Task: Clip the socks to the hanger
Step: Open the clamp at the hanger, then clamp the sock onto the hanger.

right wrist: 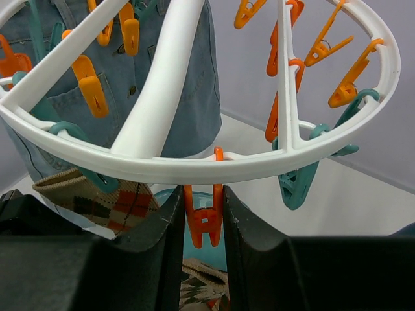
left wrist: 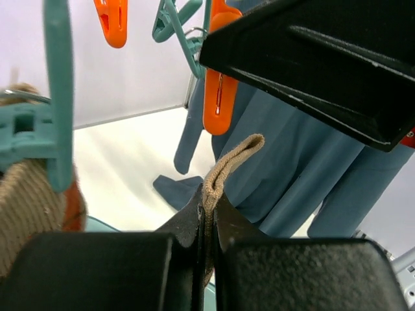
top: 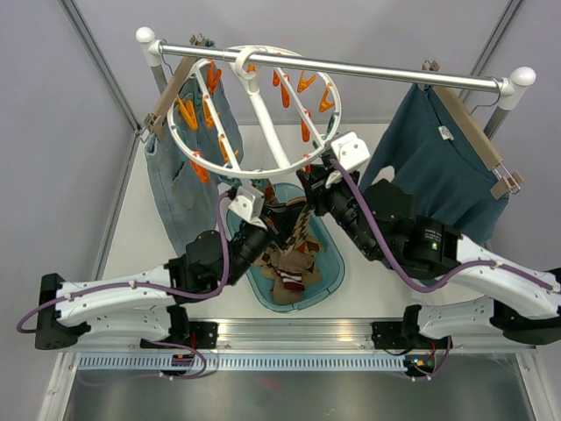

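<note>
The left claw (left wrist: 206,223) was clenched on the ribbed cuff of a soft tan argyle sock (left wrist: 227,162), while the right claw (right wrist: 202,210) grasped a small orange plastic clothespin (right wrist: 203,230) on the large round white plastic ring hanger (right wrist: 162,167). Clipping seemed in hand; next, the cuff needed feeding into that pin's mouth. Below, a teal plastic basin (top: 331,263) on the white counter (top: 131,246) held the remaining heaped socks (top: 287,267).

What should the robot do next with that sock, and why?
Probably raise the left gripper slightly, feeding its pinched sock edge into the orange clothespin. The right gripper clasps that clothespin on the hanger ring, and the sock's edge sits just below, unclipped.
</note>
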Robot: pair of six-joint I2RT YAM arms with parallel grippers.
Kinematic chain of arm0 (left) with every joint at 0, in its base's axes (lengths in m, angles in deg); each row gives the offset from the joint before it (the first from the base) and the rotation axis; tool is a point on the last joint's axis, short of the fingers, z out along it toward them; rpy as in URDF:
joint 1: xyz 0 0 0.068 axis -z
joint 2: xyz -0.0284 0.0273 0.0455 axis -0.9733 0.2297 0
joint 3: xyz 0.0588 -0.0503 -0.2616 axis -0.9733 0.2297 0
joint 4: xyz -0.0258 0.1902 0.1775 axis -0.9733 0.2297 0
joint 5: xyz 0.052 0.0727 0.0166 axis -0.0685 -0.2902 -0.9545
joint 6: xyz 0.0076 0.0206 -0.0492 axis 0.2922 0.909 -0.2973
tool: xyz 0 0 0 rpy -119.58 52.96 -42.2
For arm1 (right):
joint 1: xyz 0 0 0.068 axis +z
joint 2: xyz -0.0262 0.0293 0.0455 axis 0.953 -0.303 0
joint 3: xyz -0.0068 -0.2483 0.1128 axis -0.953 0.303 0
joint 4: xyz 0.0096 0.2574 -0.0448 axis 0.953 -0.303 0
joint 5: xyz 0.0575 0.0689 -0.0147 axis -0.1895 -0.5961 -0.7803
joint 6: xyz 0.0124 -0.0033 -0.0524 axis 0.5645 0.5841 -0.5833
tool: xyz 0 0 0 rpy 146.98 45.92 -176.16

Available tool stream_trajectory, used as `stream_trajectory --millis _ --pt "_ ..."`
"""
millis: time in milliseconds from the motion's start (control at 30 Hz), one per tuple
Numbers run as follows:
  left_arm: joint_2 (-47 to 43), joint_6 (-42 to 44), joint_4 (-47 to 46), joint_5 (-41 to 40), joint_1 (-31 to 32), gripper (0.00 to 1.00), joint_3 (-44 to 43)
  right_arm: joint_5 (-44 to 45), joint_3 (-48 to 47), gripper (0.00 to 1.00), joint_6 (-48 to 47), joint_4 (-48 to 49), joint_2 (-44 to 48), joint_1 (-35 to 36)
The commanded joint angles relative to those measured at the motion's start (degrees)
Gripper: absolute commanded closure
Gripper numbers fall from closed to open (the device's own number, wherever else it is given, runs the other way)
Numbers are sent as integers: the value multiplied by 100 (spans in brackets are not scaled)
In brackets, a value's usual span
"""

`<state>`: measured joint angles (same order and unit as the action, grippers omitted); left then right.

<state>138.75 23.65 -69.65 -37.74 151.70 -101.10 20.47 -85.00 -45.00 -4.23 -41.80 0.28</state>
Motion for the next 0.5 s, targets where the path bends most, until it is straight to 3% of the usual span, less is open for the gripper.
stream_trajectory --millis 0,467 --pt "-92 142 -379 -175 17 98 -41 -102 -141 100 69 -187 117 57" --pt "-206 247 -643 -263 -10 98 144 -23 -45 100 -19 -196 249 57"
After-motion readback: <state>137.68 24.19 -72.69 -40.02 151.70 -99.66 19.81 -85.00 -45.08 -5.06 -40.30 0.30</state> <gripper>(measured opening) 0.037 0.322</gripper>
